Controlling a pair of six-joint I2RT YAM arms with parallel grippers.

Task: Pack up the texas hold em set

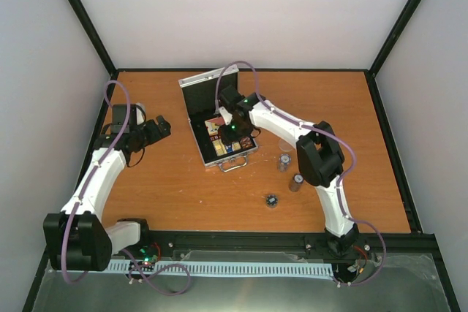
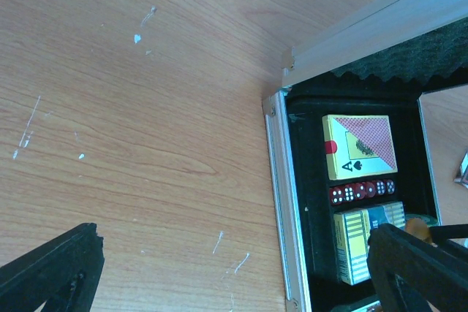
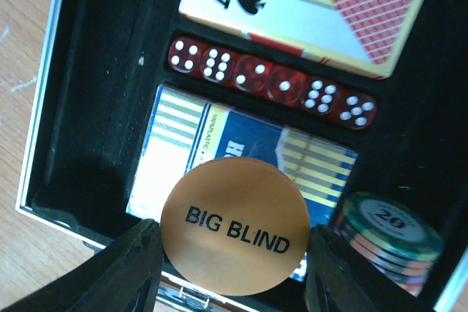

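Observation:
The silver case (image 1: 207, 93) of the texas hold em set lies open at the back middle of the table, its lid upright. My right gripper (image 3: 234, 257) hovers over the case's near end, half open around an orange disc (image 3: 234, 224) marked BIG BLIND. Below it lie a blue card deck (image 3: 219, 144), a row of red dice (image 3: 270, 85), a red-backed deck (image 3: 314, 5) and a chip stack (image 3: 387, 235). My left gripper (image 2: 234, 275) is open above bare table beside the case's left rim (image 2: 280, 202), holding nothing.
Two small stacks (image 1: 284, 161) (image 1: 296, 182) and a dark round piece (image 1: 271, 200) stand on the table right of the case, under the right arm. Dark frame posts and white walls bound the wooden table (image 1: 183, 188).

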